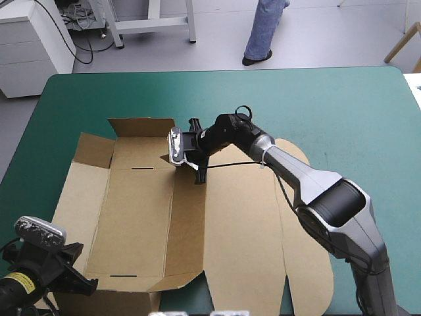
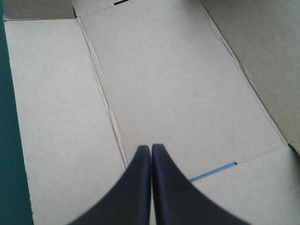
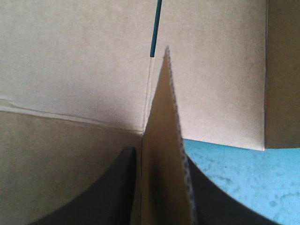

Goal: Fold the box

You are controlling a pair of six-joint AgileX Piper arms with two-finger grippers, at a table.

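The brown box (image 1: 138, 217) lies as a cut sheet on the teal-green cover, its base panel left of centre and the wide lid (image 1: 243, 230) to the right. The far flap (image 1: 141, 125) and the wall (image 1: 187, 217) between base and lid stand raised. My right gripper (image 1: 191, 155) is at that wall's far end. In the right wrist view the right gripper (image 3: 159, 150) is shut on an upright board flap (image 3: 161, 108). My left gripper (image 1: 49, 263) hovers at the near left corner. The left gripper (image 2: 151, 150) is shut with nothing in it, over the flat board (image 2: 164, 84).
Teal-green cover (image 1: 316, 99) stretches beyond the box toward the far and right edges. The sheet's near edge reaches the table's front. A narrow slot (image 1: 141, 168) is cut in the base near the far flap, another slot (image 1: 123, 276) near the front.
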